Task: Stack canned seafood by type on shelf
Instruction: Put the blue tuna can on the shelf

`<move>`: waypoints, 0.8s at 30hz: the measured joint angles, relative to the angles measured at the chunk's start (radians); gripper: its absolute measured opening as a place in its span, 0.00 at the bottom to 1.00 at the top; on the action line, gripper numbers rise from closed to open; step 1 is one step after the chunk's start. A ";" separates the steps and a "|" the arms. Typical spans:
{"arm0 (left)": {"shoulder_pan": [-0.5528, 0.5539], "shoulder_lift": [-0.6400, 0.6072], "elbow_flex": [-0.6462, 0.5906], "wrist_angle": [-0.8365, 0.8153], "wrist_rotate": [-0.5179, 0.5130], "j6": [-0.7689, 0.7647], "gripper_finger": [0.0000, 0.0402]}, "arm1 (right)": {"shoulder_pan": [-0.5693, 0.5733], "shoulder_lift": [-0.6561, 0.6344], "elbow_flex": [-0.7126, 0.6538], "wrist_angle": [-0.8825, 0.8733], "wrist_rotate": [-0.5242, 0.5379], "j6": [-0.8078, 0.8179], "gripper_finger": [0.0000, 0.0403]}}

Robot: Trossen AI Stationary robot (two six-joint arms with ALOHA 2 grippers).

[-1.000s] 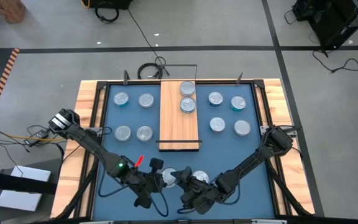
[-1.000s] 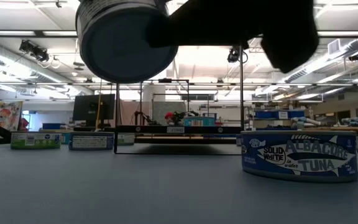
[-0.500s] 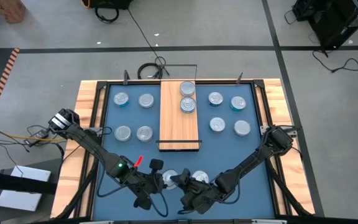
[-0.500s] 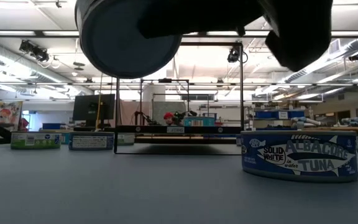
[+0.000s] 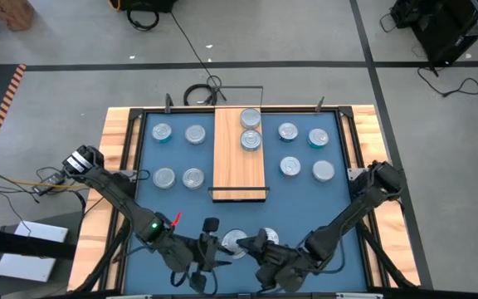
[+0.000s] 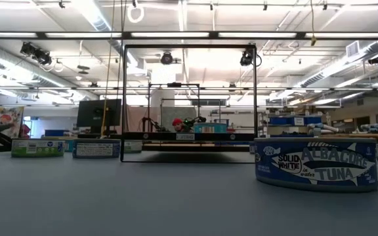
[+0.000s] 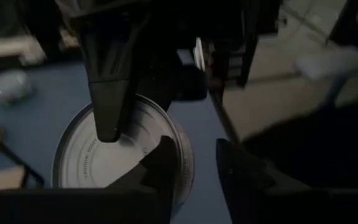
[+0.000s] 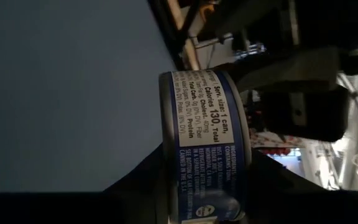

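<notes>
A tin of canned seafood (image 5: 235, 242) hangs above the table's near edge between my two grippers. My right gripper (image 8: 207, 186) is shut on it; its printed side wall (image 8: 204, 130) shows in the right wrist view. My left gripper (image 7: 201, 171) stands open beside the tin's silver top (image 7: 117, 158), with nothing between its fingers. Two tins (image 5: 250, 119) (image 5: 250, 139) sit on the far part of the shelf (image 5: 239, 170). A blue tuna tin (image 6: 317, 164) rests on its base on the table near the front. My right gripper pinches the tin by its two flat faces, one finger (image 7: 107, 93) lying across the silver top and the other under the bottom. The fingers come nearly level from the table's right. The tin is lifted clear of the table, its top facing up. Whether my left gripper's finger (image 7: 166, 162) touches the tin's rim I cannot tell.
Several tins stand on the blue table to the left of the shelf (image 5: 163, 132) (image 5: 192, 177) and several to its right (image 5: 287, 131) (image 5: 324, 171). The shelf's black frame (image 6: 189, 98) rises at the table's middle. A wooden rim (image 5: 119, 133) borders the table.
The held tin and both grippers have risen and gone out of the top of the low view. In the high view both arms have drawn toward the table's near edge, the left one also a little toward the left.
</notes>
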 joint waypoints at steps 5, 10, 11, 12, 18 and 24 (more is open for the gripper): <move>-0.016 -0.002 0.002 0.096 -0.040 0.052 0.34 | 0.030 -0.090 0.000 -0.084 0.052 -0.012 0.35; 0.001 -0.004 -0.032 0.218 -0.053 0.092 0.34 | 0.016 -0.186 0.000 -0.260 0.066 0.027 0.35; 0.007 -0.004 -0.042 0.240 -0.047 0.093 0.34 | 0.006 -0.203 0.000 -0.294 0.051 0.036 0.35; 0.014 -0.004 -0.049 0.257 -0.047 0.093 0.33 | -0.001 -0.218 -0.001 -0.319 0.035 0.041 0.35; 0.037 -0.001 -0.075 0.295 -0.020 0.108 0.33 | -0.024 -0.244 -0.001 -0.353 -0.056 0.026 0.35; 0.066 0.000 -0.075 0.305 -0.006 0.122 0.33 | -0.023 -0.253 -0.002 -0.363 -0.069 0.025 0.35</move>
